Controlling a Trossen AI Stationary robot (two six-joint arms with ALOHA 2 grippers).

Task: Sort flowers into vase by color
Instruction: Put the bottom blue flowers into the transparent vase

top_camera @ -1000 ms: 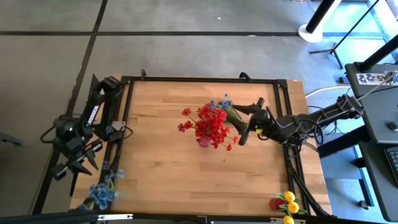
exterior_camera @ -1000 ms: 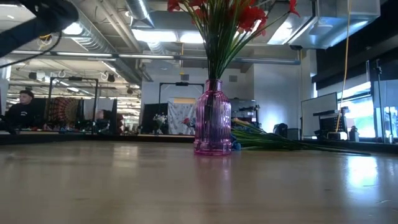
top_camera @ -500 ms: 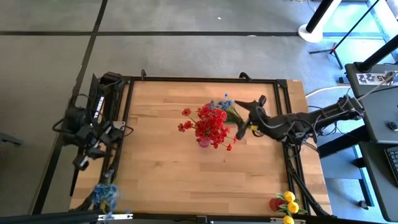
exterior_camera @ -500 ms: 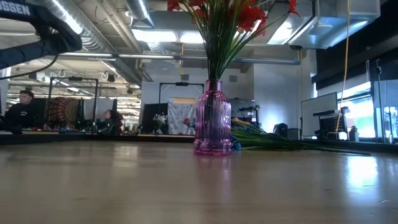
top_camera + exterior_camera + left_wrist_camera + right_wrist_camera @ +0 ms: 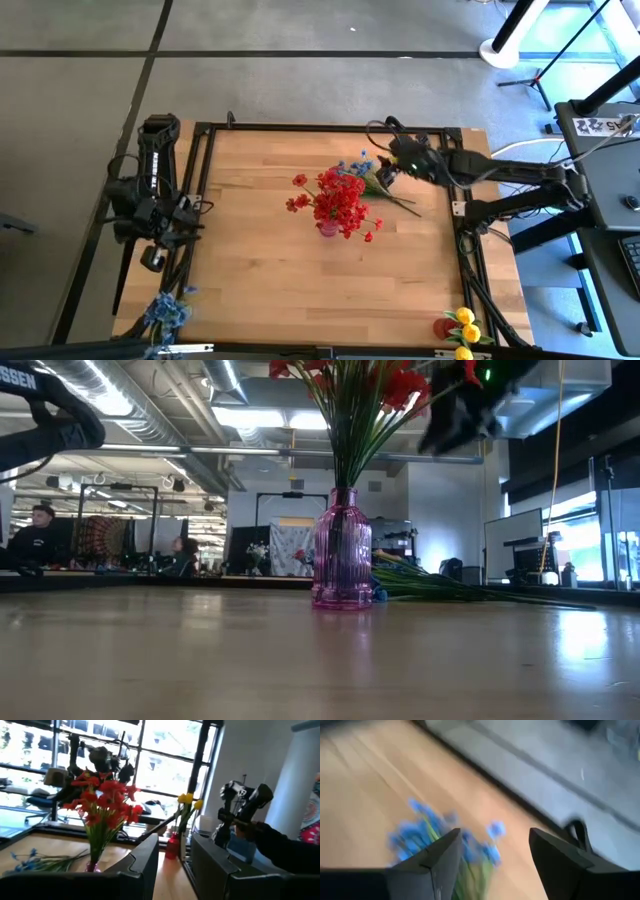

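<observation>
Now your right gripper [image 5: 492, 857], jaws apart and empty, hovers over the blue flowers [image 5: 362, 166] beside the pink vase [image 5: 341, 550]. Your left gripper [image 5: 175, 860], jaws apart, waits off the worktop [image 5: 250, 270]. No lettering reads whole.

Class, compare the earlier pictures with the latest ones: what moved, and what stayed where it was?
The right gripper swung from beside the red flowers toward the table's far edge, above the blue sprig, jaws open. The left gripper moved in toward the table's edge. Pink vase and flowers stayed put.

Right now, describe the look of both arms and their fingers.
Both arms are dark, jointed and trailed by loose black cables. The left arm has white lettering along one link. The right arm shows a small green light near its wrist. The right gripper has broad, flat, dark fingers with angular tips; the left gripper has matching ones.
</observation>
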